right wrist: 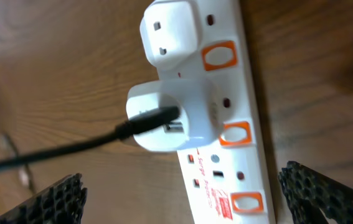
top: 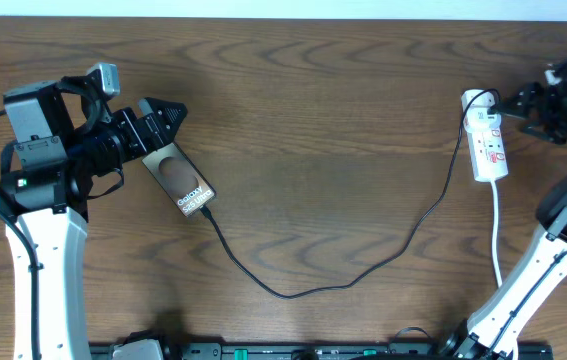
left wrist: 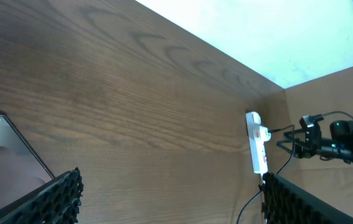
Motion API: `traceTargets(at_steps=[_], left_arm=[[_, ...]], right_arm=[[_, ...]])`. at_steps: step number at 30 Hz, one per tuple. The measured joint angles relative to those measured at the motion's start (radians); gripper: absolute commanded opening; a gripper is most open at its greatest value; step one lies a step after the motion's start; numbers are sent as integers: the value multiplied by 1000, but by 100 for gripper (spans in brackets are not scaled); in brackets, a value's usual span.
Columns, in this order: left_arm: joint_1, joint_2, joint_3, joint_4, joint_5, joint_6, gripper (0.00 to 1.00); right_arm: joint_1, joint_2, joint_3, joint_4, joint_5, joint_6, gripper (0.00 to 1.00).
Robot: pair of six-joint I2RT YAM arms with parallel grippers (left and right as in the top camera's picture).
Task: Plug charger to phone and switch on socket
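Observation:
The phone point(top: 181, 180) lies at an angle on the left of the table, its "Galaxy" end toward the front. The charger cable point(top: 293, 293) runs from a plug tip point(top: 206, 211) touching that end, across the table to a white adapter point(right wrist: 164, 121) in the socket point(top: 489, 140). My left gripper point(top: 161, 112) is open and empty at the phone's far end. The phone's edge shows in the left wrist view point(left wrist: 2, 155). My right gripper point(top: 513, 103) is open and empty, just right of the socket's far end. The socket point(right wrist: 238, 180) lies ahead of its fingers point(right wrist: 188, 199).
The socket has orange rocker switches point(right wrist: 235, 134) along one side and a second white plug point(right wrist: 170, 28) at its end. Its white cord point(top: 496, 235) runs toward the front edge. The right arm point(left wrist: 329, 140) and socket point(left wrist: 257, 146) show in the left wrist view.

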Motion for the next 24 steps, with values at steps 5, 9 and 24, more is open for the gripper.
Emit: traceTargets(at_steps=[5,9,24], left_arm=[[0,0,0,0,0,0,89],[0,0,0,0,0,0,89],[0,0,0,0,0,0,89]], right_arm=[[52,0,-5,32,55,8,99],[68,0,-6,34,80,19,99],[78,0,-74,66,91,71,99]])
